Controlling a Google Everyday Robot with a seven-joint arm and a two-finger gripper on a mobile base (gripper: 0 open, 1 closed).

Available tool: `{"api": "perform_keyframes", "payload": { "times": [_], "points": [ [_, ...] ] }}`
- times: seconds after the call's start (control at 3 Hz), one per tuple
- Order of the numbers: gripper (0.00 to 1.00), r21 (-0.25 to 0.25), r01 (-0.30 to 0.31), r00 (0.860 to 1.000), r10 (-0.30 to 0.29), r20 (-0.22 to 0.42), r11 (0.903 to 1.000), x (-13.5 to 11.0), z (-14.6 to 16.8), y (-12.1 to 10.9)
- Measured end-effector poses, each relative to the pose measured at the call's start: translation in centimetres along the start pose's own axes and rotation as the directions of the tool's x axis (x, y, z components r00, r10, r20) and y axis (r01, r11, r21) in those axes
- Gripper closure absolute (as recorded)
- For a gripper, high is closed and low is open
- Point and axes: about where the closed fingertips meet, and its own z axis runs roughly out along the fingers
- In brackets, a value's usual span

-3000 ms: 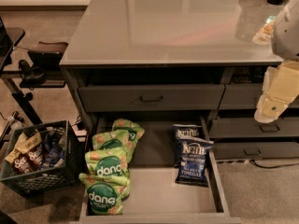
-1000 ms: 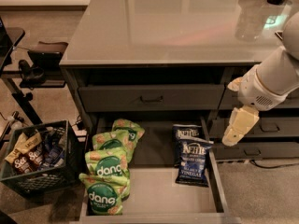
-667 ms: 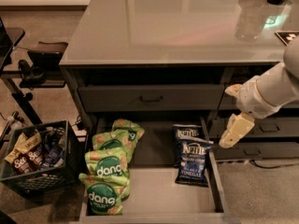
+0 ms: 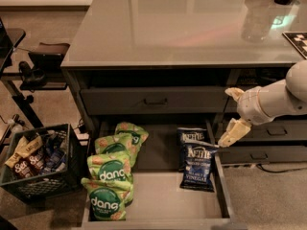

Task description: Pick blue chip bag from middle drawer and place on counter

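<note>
- The bench [image 4: 192, 28], glossy grey-green, spans the top.
- The middle drawer [image 4: 158, 195] stands pulled out below it, holding six bags.
- The white arm [image 4: 273, 99] reaches in from the right, angled down-left.
- Four green "dang" bags [image 4: 111, 169] overlap at the drawer's left.
- Two navy "Kettle" bags lie at its right: the blue chip bag [image 4: 198, 169], reading "vinegar", overlaps the second bag [image 4: 191, 134].
- The tool [image 4: 231, 132] hangs over the drawer's right wall, just beside them; it is fully open.

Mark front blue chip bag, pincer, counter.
front blue chip bag [image 4: 198, 169], camera view, face middle
pincer [image 4: 227, 139], camera view, lower end, over middle drawer [image 4: 221, 188] right wall
counter [image 4: 168, 28], camera view, bare top
</note>
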Motion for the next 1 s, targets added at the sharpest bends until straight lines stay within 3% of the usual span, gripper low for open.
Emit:
{"api": "perform_keyframes", "payload": {
  "times": [0.67,1.0],
  "points": [
    [0.0,-0.015,-0.018,1.0,0.018,-0.008,0.9997,1.0,1.8,-0.8],
    [0.0,-0.057,-0.07,0.997,0.069,-0.03,0.9959,3.5,5.4,-2.5]
  ]
}}
